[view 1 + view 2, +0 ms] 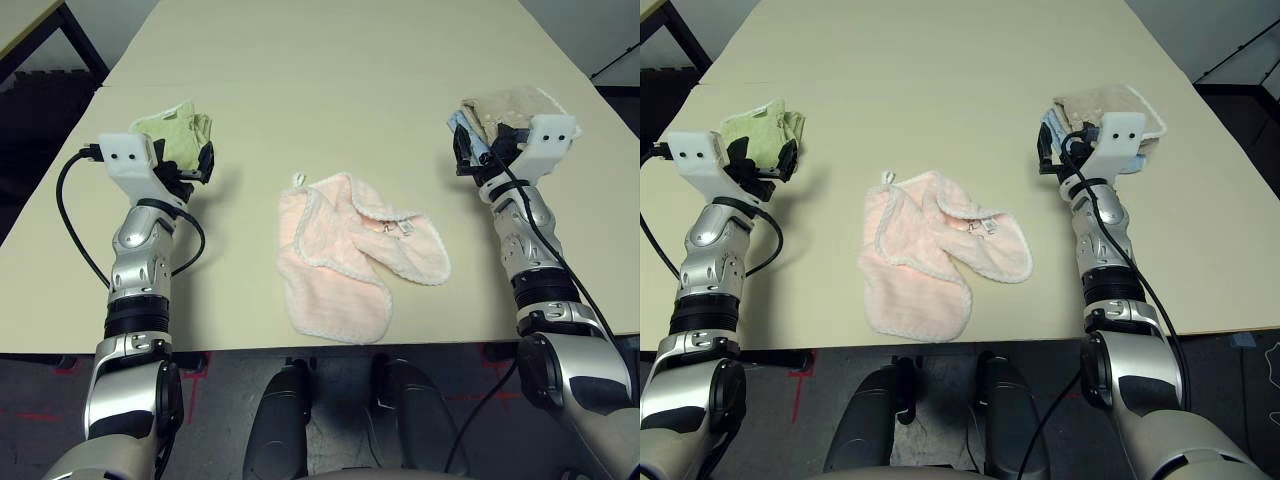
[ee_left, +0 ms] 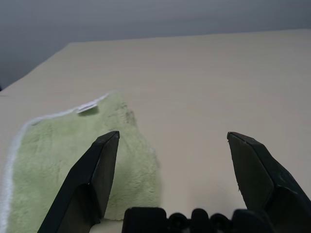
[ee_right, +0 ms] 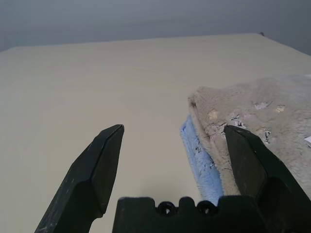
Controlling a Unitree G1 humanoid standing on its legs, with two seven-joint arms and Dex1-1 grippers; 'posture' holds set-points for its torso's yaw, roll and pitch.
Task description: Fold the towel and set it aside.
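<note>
Both forearms were built of polished silver segments joined by black rings, each ending in a white, boxy wrist housing marked with two small dark holes. A black cable looped out from the left housing and another ran down along the right forearm. The left gripper (image 2: pixel 172 160) and the right gripper (image 3: pixel 175 155) each had two matte black, wedge-shaped fingers rising from a scalloped black base.
</note>
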